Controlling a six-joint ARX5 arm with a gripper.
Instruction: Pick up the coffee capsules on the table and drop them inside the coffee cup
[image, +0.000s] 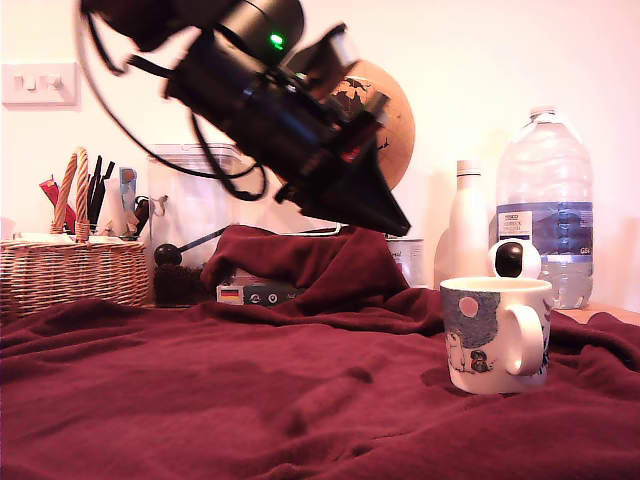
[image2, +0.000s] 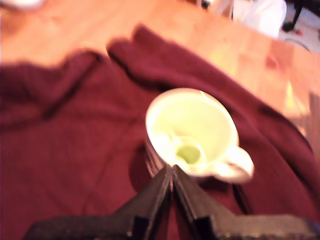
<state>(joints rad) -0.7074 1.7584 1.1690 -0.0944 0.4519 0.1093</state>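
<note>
The desk lay under a rumpled dark red fleece blanket, soft and loose, so I judged anything small set on it would sit unevenly and might sink into a fold. The white coffee cup stood on that blanket, its loop handle turned toward the exterior view's right; it looked stiff, fairly heavy ceramic, stable enough not to shift from a dropped pod.

My gripper hung above the cup and off to the exterior view's left of it, with my jaws pressed together tip to tip and nothing between them.

One pale cream-green coffee capsule already lay inside the cup, on its floor near the handle side. I could see no other capsule on the blanket around the cup. I judged such a pod light, thin-walled and smooth, apt to slip or dent; the tapered body just under the wide rim seemed the surest place to pinch.
</note>
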